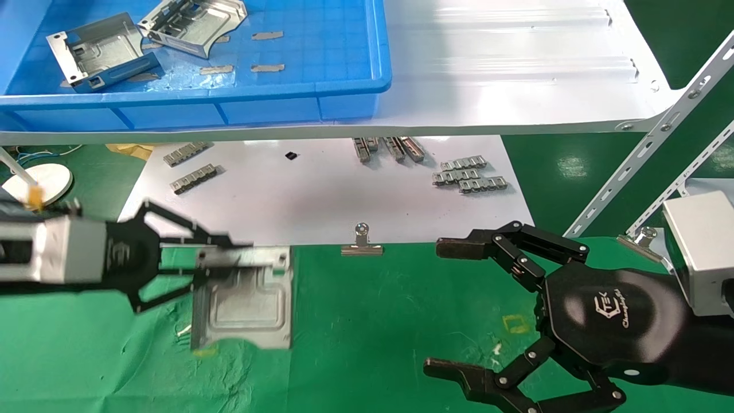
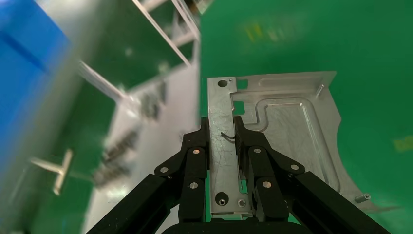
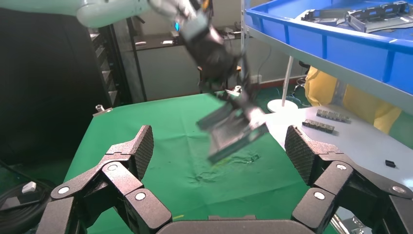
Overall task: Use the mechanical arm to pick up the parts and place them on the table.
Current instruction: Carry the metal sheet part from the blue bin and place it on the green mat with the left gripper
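My left gripper [image 1: 229,255] is shut on the flange of a shiny silver part [image 1: 246,301], holding it well above the green-clothed table [image 1: 373,321]. In the left wrist view the black fingers [image 2: 195,156] clamp the part's upturned edge [image 2: 223,146]. The right wrist view shows that part [image 3: 234,129] hanging tilted over the cloth. Two more parts [image 1: 97,49] [image 1: 192,23] lie in the blue tray [image 1: 229,103] on the shelf. My right gripper [image 1: 453,307] rests open over the table's right side with nothing between its fingers [image 3: 141,151].
Small ribbed grey strips [image 1: 470,175] lie on the white board [image 1: 321,195] behind the table. A binder clip [image 1: 361,244] holds the cloth's far edge. The glossy white shelf [image 1: 504,74] with slanted metal struts [image 1: 659,143] overhangs the back.
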`<state>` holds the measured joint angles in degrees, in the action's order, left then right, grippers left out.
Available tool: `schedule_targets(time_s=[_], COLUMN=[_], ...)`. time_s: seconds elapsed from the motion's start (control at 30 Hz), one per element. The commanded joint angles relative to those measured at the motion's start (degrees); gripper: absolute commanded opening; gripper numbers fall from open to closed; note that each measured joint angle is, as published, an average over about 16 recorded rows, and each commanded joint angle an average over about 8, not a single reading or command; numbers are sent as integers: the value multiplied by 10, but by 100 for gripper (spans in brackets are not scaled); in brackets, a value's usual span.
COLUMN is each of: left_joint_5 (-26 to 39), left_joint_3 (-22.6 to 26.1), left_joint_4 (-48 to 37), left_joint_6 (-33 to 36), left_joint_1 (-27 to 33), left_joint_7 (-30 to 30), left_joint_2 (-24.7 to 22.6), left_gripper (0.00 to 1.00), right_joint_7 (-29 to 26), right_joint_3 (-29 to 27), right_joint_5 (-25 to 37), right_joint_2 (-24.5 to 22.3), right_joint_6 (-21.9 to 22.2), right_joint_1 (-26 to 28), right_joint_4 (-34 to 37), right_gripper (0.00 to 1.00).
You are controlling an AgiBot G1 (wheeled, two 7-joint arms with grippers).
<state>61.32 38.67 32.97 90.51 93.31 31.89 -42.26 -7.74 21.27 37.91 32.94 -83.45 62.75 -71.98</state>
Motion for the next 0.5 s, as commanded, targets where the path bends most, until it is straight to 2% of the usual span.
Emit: schedule_targets(time_s=[0.03, 0.2, 0.23, 0.47, 0.5], left_joint_5=[6, 36, 40, 59, 62], left_joint_3=[20, 41, 42, 50, 52], left_joint_4=[2, -80, -95, -169, -176], left_joint_6=[-4, -24, -29, -48, -48], left_joint_1=[-23, -34, -33, -23, -21], left_joint_7=[26, 86, 98, 167, 175], left_joint_2=[15, 7, 3, -27, -31], left_gripper=[0, 0, 6, 93, 100], right_joint_7=[0, 0, 0, 0, 0], right_joint_3=[0, 0, 0, 0, 0], right_joint_5=[0, 0, 0, 0, 0], right_joint_2=[0, 0, 0, 0, 0], right_joint_6=[0, 0, 0, 0, 0], right_joint_1=[0, 0, 0, 0, 0], right_joint_4=[0, 0, 0, 0, 0], right_gripper=[100, 100, 100, 100, 100])
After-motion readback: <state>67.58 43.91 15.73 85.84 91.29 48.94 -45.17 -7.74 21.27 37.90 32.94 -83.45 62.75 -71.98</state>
